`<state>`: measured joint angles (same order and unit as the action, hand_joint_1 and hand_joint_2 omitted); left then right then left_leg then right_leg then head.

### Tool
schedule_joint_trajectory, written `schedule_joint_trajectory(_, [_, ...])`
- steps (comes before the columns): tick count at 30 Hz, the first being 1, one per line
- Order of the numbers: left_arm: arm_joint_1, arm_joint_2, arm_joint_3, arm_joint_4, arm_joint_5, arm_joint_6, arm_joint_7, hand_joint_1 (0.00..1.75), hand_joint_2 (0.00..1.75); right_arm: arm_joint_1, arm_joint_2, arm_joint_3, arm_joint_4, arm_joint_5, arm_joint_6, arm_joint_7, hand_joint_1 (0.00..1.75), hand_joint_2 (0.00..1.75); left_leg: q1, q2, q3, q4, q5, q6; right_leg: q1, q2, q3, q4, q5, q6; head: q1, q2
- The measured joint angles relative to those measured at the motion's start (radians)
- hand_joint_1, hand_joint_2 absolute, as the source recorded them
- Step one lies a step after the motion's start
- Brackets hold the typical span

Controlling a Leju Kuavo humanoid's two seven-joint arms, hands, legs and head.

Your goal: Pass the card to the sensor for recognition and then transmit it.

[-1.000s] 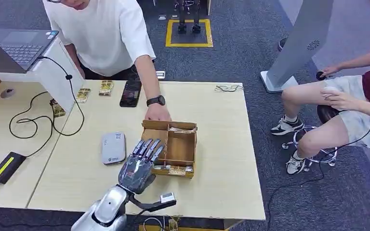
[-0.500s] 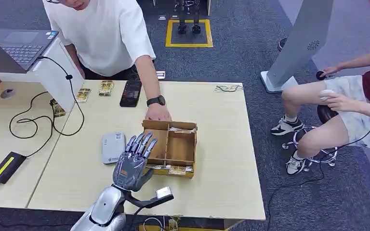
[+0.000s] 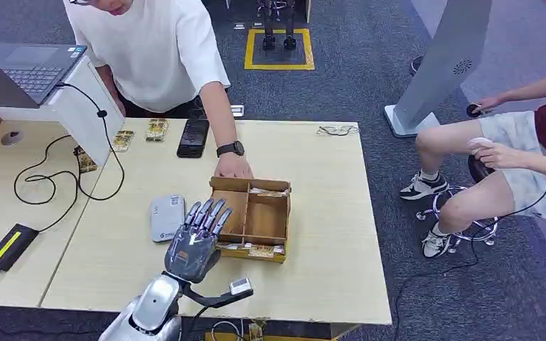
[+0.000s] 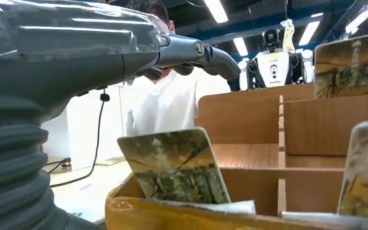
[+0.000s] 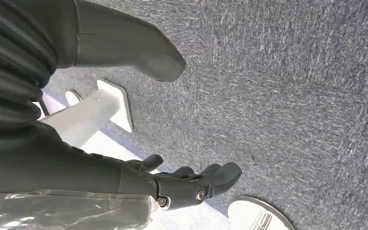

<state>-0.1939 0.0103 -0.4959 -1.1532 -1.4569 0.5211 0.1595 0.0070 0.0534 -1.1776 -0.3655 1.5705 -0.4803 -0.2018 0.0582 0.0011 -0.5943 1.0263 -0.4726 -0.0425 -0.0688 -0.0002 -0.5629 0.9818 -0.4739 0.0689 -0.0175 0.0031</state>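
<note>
Looking down from the head view, we see our left hand (image 3: 193,245) hovering above the near left corner of a wooden box (image 3: 252,218) on the counter (image 3: 327,213), fingers spread and holding nothing. The cards sit inside this box, standing on edge in its compartments. From the left wrist view, the nearest card (image 4: 177,165) is a rounded rectangle printed with a green and brown tree scene, tilted and leaning in the front compartment. A second card (image 4: 366,172) with similar artwork stands at the picture's right edge, and a third (image 4: 350,64) rises behind the far wall.

At about 9 o'clock from the box lies a flat grey sensor (image 3: 167,217) on the counter, just beside our left hand. At 12 o'clock from the box, a person in a white shirt rests a hand (image 3: 232,168) on the box's far edge, with a black watch on the wrist. A black phone (image 3: 193,137) lies at 11 o'clock, with more small cards (image 3: 156,129) beyond it. A black cable (image 3: 64,177) loops across the counter at 9 o'clock, near a laptop (image 3: 25,67) on a white stand.

Our right hand (image 5: 187,179) hangs over grey carpet, fingers loosely apart and holding nothing.

A seated person (image 3: 512,156) is at 3 o'clock, well apart from the counter.
</note>
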Motion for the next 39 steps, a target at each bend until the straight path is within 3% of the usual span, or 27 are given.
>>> schedule_joint_trajectory(3, [0.000,0.001,0.000,0.003,0.000,0.000,0.000,0.00,1.75,0.000,0.000,0.000,0.000,0.000,0.000,0.000,0.00,1.75,0.000,0.000,0.000,0.000,0.000,0.000,0.000,0.000,0.000,0.000,0.000,0.000,0.000,0.000])
schedule_joint_trajectory(4, [-0.001,0.001,0.000,0.005,0.002,-0.001,-0.001,1.68,1.75,0.000,0.000,0.000,0.000,0.000,0.000,0.000,0.00,1.75,0.000,0.000,0.000,0.000,0.000,0.000,0.000,0.000,0.000,0.000,0.000,0.000,0.000,0.000])
schedule_joint_trajectory(5, [-0.001,0.002,0.000,0.007,0.009,-0.003,-0.003,1.75,1.75,0.000,0.000,0.000,0.000,0.000,0.000,0.000,0.00,1.75,0.000,0.000,0.000,0.000,0.000,0.000,0.000,0.000,0.000,0.000,0.000,0.000,0.000,0.000])
schedule_joint_trajectory(13, [-0.001,0.013,0.000,0.026,0.054,-0.072,-0.040,1.75,1.75,0.000,0.000,0.000,-0.002,0.000,0.000,-0.004,0.00,1.75,0.000,0.000,0.000,0.000,0.000,0.000,0.000,0.000,0.000,0.000,0.000,0.000,0.000,0.000])
schedule_joint_trajectory(37, [0.001,0.014,0.001,0.028,0.078,-0.042,-0.043,1.75,1.75,0.000,0.000,0.000,-0.024,0.000,0.000,-0.011,0.00,1.75,0.000,0.000,0.000,0.000,0.000,0.000,0.000,0.000,0.001,0.000,0.000,0.000,0.000,0.000])
schedule_joint_trajectory(38, [0.001,0.014,0.001,0.028,0.078,-0.040,-0.043,1.52,1.75,0.000,0.000,0.000,-0.024,0.000,0.000,-0.011,0.00,1.75,0.000,0.000,0.000,0.000,0.000,0.000,0.000,0.000,0.001,0.000,0.000,0.000,0.000,0.000])
schedule_joint_trajectory(39, [0.002,0.014,0.001,0.028,0.079,-0.039,-0.043,0.91,1.75,0.000,0.000,0.000,-0.024,0.000,0.000,-0.012,0.00,1.75,0.000,0.000,0.000,0.000,0.000,0.000,0.000,0.000,0.001,0.000,0.000,0.000,0.000,0.000])
